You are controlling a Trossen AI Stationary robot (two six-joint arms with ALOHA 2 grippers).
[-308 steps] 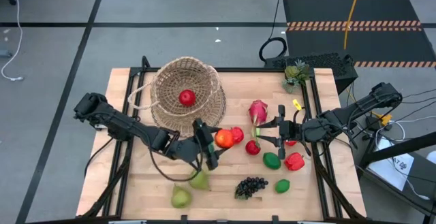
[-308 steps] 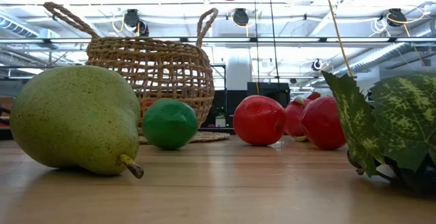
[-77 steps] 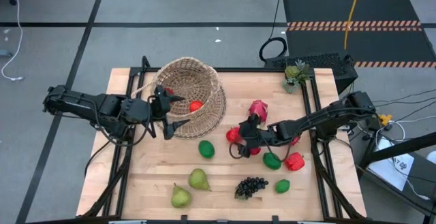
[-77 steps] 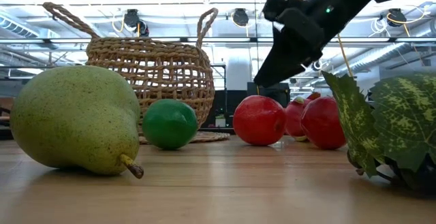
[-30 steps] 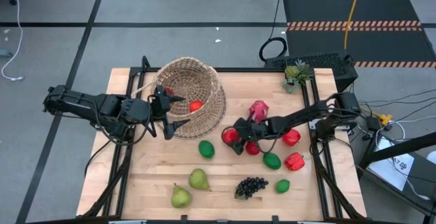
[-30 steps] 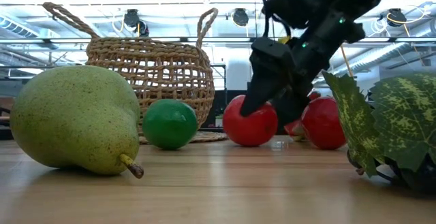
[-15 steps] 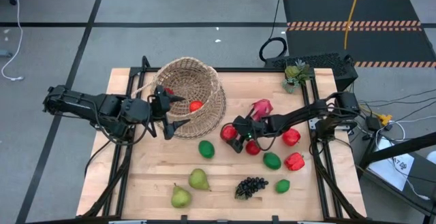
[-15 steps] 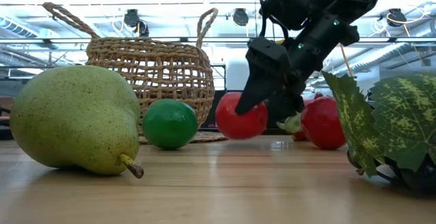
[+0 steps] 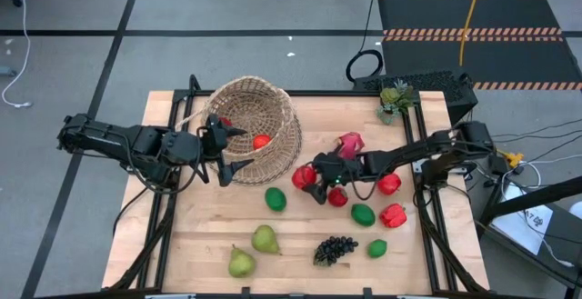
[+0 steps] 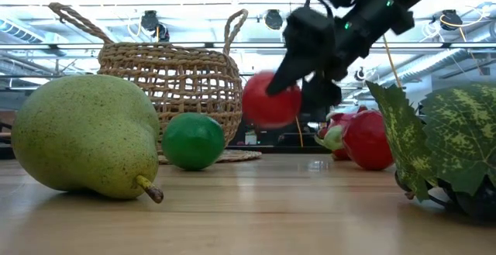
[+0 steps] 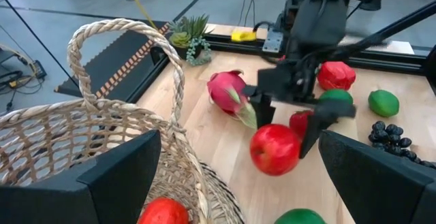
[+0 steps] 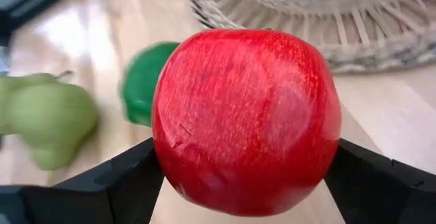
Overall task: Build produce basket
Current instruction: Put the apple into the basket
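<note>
Right hand [image 9: 309, 177]: closed around a red apple [image 9: 303, 176], lifted clear of the table [image 9: 300, 235], near mid-table just beside the basket [image 9: 250, 126]. Left hand [image 9: 227, 149]: fingers spread wide, holding nothing, at the basket's rim toward the table's left edge. Basket: far-left part of the table, two red fruits [image 9: 261, 141] inside. Remaining produce: green lime [image 9: 275, 199], pears [image 9: 265, 239], grapes [image 9: 335, 248], dragon fruit [image 9: 348, 142] on the table.

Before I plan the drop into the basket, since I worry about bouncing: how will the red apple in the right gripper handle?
The red apple is round and glossy, so it may slip or roll. The right gripper holds it clear of the table, so it is probably light. The basket has woven walls that should contain it.
</note>
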